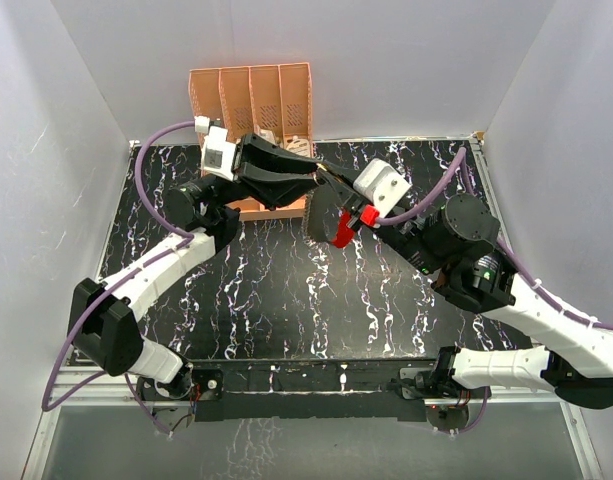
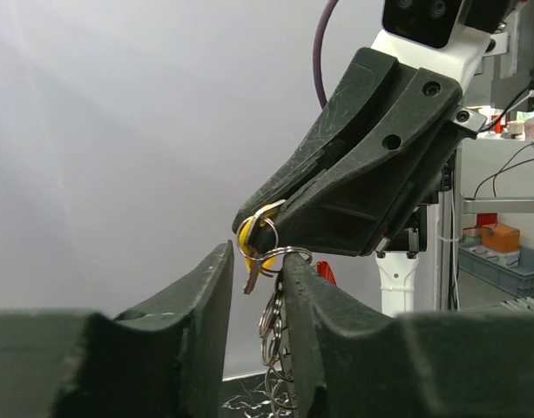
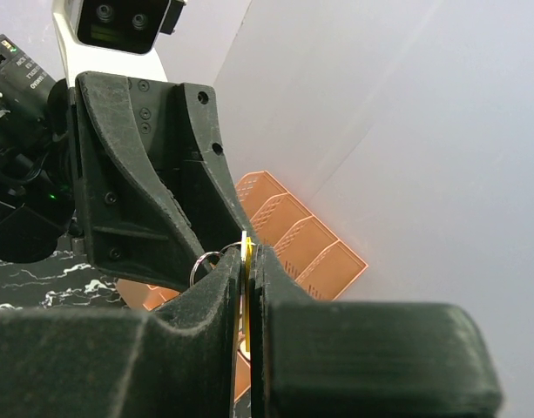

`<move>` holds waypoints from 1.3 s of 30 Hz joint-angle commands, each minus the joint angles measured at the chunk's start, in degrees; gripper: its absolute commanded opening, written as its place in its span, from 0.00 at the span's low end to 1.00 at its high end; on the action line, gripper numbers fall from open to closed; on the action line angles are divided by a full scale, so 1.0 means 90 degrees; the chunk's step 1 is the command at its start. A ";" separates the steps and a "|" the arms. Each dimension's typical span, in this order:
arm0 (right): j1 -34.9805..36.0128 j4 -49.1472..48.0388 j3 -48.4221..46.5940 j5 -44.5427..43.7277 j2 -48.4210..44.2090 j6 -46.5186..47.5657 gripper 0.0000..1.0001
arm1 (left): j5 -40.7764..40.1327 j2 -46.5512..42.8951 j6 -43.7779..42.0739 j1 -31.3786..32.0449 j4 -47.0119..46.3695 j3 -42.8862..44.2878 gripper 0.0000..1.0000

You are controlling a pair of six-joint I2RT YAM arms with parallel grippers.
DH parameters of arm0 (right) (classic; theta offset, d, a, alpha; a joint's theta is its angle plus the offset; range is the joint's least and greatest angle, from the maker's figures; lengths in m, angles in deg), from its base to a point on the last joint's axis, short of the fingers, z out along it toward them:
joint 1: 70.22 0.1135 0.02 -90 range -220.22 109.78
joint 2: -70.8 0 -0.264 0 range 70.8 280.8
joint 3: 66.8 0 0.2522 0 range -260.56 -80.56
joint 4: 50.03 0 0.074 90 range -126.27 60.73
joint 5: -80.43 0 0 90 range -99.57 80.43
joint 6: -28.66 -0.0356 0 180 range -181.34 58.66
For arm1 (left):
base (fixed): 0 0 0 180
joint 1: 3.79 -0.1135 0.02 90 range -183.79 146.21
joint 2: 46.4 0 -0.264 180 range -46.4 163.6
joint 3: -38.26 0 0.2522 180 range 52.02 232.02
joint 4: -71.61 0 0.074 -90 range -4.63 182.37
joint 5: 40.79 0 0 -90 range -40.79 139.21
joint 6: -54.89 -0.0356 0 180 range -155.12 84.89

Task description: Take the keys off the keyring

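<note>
Locate the key (image 2: 248, 237) pinched in the closed jaws of the right gripper (image 2: 260, 223), above the black marbled tabletop (image 1: 286, 295), its keyring (image 2: 285, 254) hanging between the parted jaws of the left gripper (image 2: 256, 258). Note the orange rack (image 1: 251, 95) at the far edge, white walls (image 1: 406, 60) close around.

The bench (image 1: 286, 300) is showing a black top veined with white, marble-like, and is stretching between pale walls. An orange rack (image 1: 251, 95) is standing on it at the far edge, left of the middle, its four upright compartments lining up side by side. Along the near edge two arm bases are sitting well apart — the left base (image 1: 171, 375) and the right base (image 1: 446, 382).
</note>
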 commanded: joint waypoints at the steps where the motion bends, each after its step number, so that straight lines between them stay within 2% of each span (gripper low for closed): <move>1: 0.0021 -0.0694 -0.0129 0.0018 0.0058 -0.0074 0.00 | 0.0329 0.0057 0.0363 0.0097 -0.0620 0.0015 0.24; 4: 0.0024 -0.0703 -0.0140 0.0002 0.0054 -0.0067 0.00 | 0.0349 0.0123 0.0383 0.0099 -0.0523 0.0070 0.15; 9: 0.0024 -0.0798 -0.0140 0.0095 0.0015 -0.0033 0.00 | 0.0370 0.0157 0.0189 0.0097 -0.0130 0.0107 0.12; 14: 0.0024 -0.0772 -0.0157 0.0068 0.0058 -0.0028 0.00 | 0.0228 0.0210 0.0188 0.0093 -0.0200 0.0073 0.00; 16: 0.0024 -0.0765 -0.0146 0.0052 0.0057 -0.0022 0.00 | 0.0190 0.0197 0.0088 0.0097 -0.0063 0.0101 0.00; 19: 0.0024 -0.0701 -0.0189 0.0040 0.0067 -0.0013 0.00 | 0.0040 0.0136 -0.0346 0.0092 0.0661 0.0178 0.00; 29: 0.0024 -0.0532 -0.0291 0.0008 0.0120 0.0017 0.00 | -0.1568 -0.0312 -0.2106 0.0095 0.2973 0.0119 0.00; 39: 0.0019 -0.0173 -0.0614 0.0057 0.0410 -0.0070 0.00 | -0.3578 -0.0662 -0.3262 0.0092 0.3611 -0.0076 0.00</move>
